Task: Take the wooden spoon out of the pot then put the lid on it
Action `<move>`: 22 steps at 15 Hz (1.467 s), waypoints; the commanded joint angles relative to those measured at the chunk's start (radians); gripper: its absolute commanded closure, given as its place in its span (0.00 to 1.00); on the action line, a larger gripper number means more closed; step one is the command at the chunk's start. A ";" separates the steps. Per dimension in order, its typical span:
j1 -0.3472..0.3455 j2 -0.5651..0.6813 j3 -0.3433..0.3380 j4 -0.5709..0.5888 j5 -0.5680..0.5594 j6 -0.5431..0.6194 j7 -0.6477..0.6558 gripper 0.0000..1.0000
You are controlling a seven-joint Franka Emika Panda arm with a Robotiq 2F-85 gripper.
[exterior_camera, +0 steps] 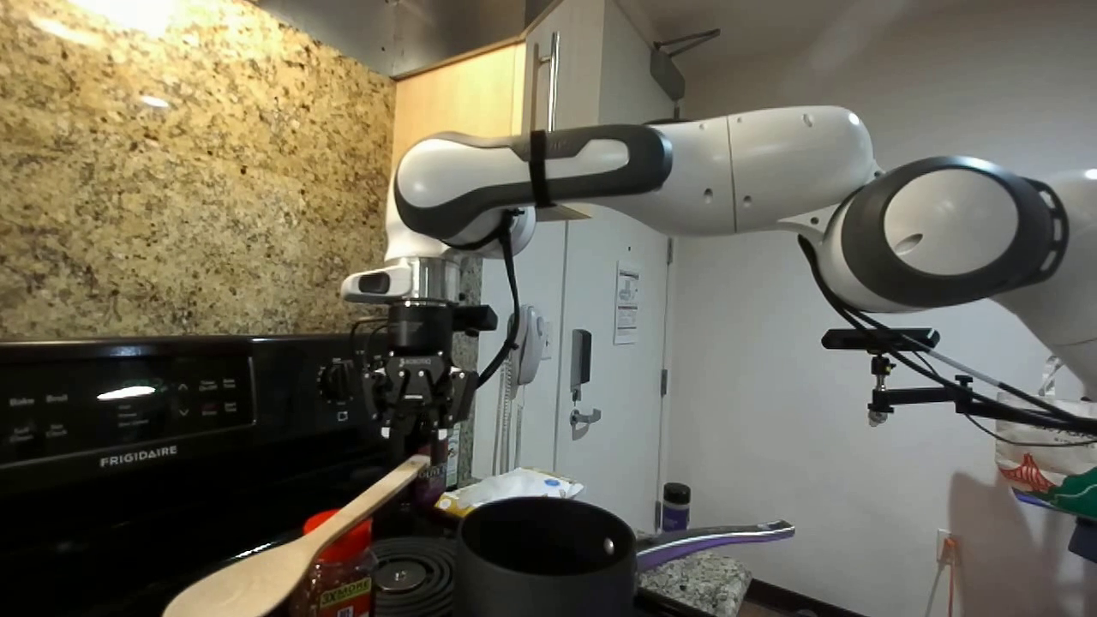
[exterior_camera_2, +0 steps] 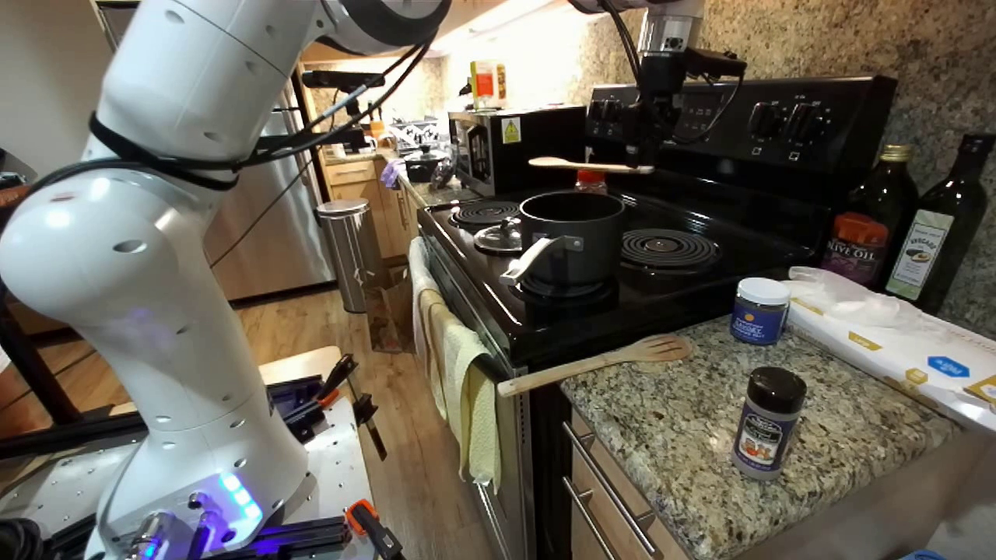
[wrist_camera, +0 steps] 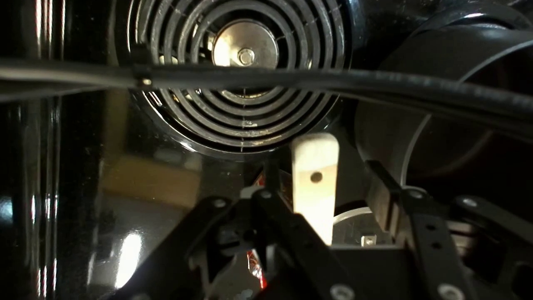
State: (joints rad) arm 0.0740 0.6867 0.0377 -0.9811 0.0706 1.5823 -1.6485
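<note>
By spoon (exterior_camera: 296, 561), end effector (wrist_camera: 326, 188) half-spread

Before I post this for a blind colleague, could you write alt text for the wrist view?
The hand stands open, the holed handle end of the wooden spoon showing between its jaws. A coil burner fills the upper middle, crossed by a dark cable; part of the pot shows at the right.

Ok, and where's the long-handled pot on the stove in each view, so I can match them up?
In an exterior view: the pot, bottom centre, base cut off.
In an exterior view: the pot, slightly right of and above centre.
Wrist view: the pot, at the right edge, cut off.
Shared landmark: the coil burner beside it, visible in all three.
</note>
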 commanded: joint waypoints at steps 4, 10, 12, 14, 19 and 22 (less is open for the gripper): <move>0.002 0.025 -0.002 0.054 -0.006 -0.024 -0.004 0.01; 0.007 -0.098 -0.092 0.052 -0.019 0.010 0.216 0.00; 0.017 -0.111 -0.114 0.080 -0.031 -0.041 0.256 0.00; 0.005 -0.104 -0.107 0.076 -0.005 -0.023 0.216 0.00; 0.009 -0.108 -0.111 0.076 -0.006 -0.028 0.230 0.00; 0.029 -0.124 -0.119 0.022 0.034 0.095 0.445 0.00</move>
State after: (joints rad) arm 0.0839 0.5806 -0.0728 -0.9076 0.0796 1.5843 -1.3406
